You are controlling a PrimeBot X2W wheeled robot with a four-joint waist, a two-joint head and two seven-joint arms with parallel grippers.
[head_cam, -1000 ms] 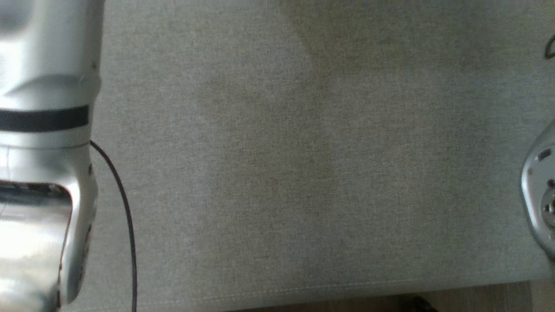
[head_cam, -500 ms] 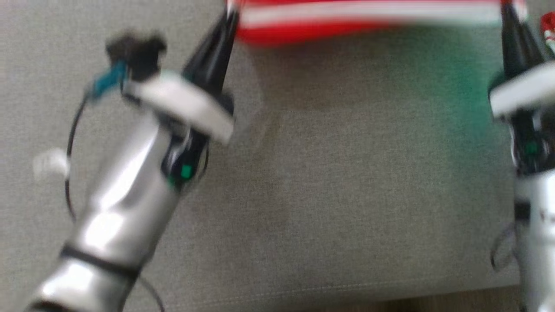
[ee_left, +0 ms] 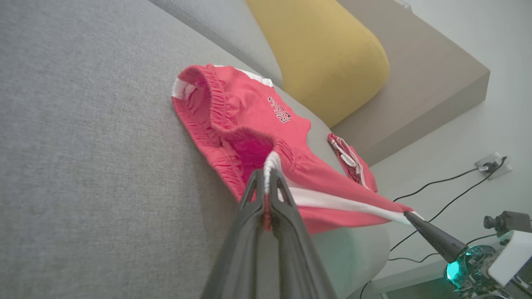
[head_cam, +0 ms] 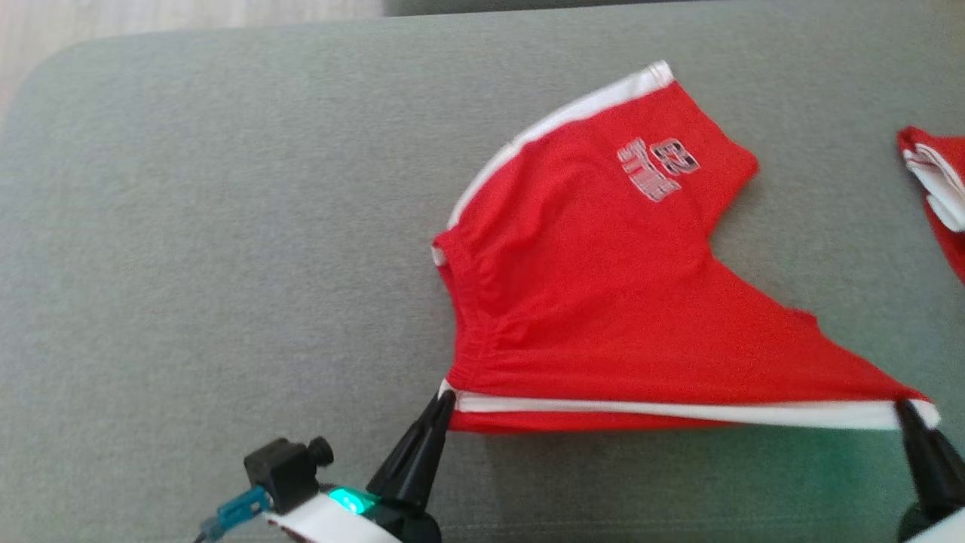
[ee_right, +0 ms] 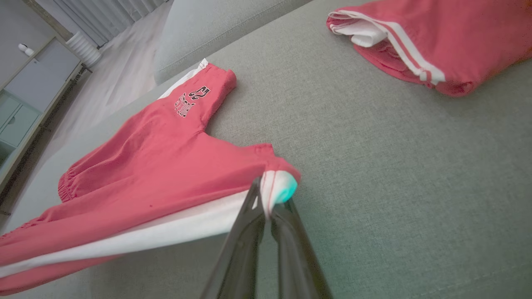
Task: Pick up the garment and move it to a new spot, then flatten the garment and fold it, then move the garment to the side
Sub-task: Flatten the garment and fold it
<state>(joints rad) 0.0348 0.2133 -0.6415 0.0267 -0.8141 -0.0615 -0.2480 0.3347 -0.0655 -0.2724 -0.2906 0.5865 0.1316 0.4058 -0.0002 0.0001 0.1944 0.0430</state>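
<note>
The garment (head_cam: 603, 286) is a pair of red shorts with white side stripes and a printed logo, spread on the grey sofa seat (head_cam: 188, 264). My left gripper (head_cam: 445, 397) is shut on the waistband corner at the near left. My right gripper (head_cam: 908, 411) is shut on the hem corner of the same white-striped side at the near right. That edge is pulled taut between them, slightly lifted. In the left wrist view the left gripper (ee_left: 266, 182) pinches the white stripe end on the garment (ee_left: 241, 120). In the right wrist view the right gripper (ee_right: 266, 195) pinches the hem of the garment (ee_right: 158, 162).
A second red garment (head_cam: 935, 188) with white stripes lies folded at the right edge of the seat, also seen as the folded red garment (ee_right: 436, 45). A yellow cushion (ee_left: 324, 54) lies on the sofa beyond the shorts. Wooden floor (head_cam: 151, 15) shows past the far left corner.
The head camera has swung upward, so the picture shifted from bare sofa and forearms to the shorts. Both grippers hold the striped edge as before.
</note>
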